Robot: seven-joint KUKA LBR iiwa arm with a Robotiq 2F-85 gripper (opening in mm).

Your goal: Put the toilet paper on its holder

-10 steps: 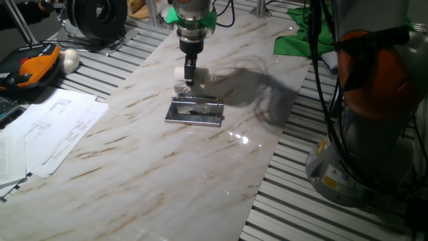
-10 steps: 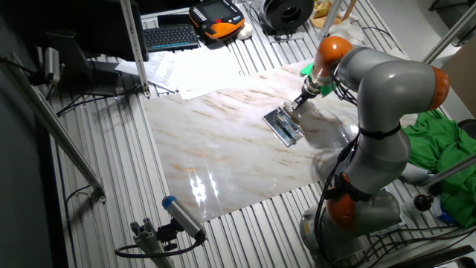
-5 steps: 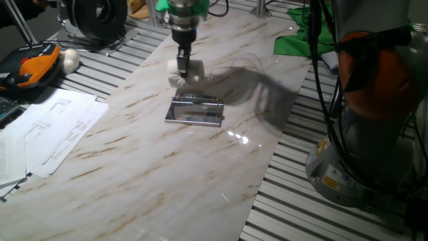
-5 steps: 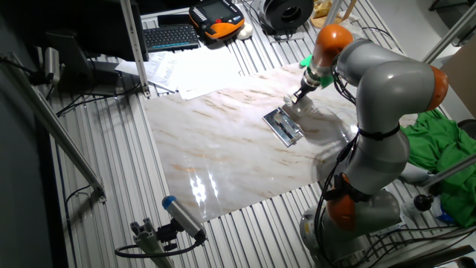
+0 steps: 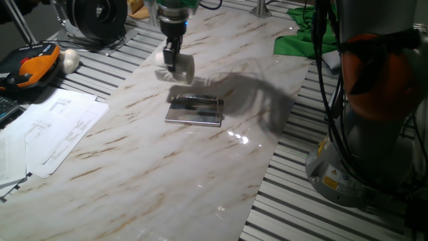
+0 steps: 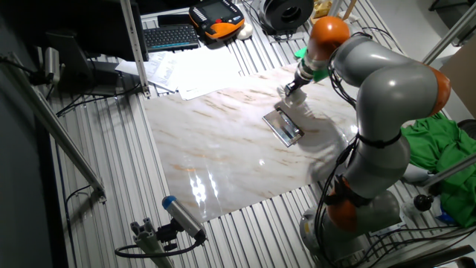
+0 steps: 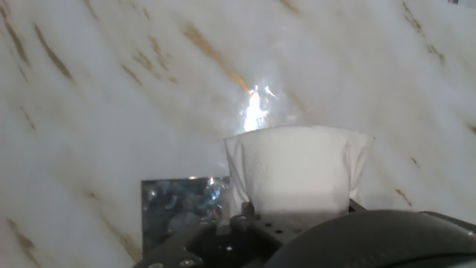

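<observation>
My gripper (image 5: 172, 62) is shut on the toilet paper (image 5: 179, 67), a small white roll, and holds it above the marble tabletop, up and to the left of the holder (image 5: 194, 110). The holder is a shiny chrome plate with a bar, lying flat on the marble. In the other fixed view the gripper (image 6: 289, 90) holds the roll (image 6: 285, 92) just beyond the holder (image 6: 283, 127). In the hand view the roll (image 7: 295, 173) fills the centre between the fingers, and a corner of the holder (image 7: 182, 208) shows at lower left.
White paper sheets (image 5: 53, 128) lie left of the marble slab (image 5: 147, 174). An orange-black pendant (image 5: 30, 65) and a white ball (image 5: 69, 60) sit at far left. Green cloth (image 5: 301, 37) lies at the back right. The robot base (image 5: 374, 127) stands at right.
The gripper has lifted the roll and carried it up and to the left, away from the holder's far edge. The holder has not moved.
</observation>
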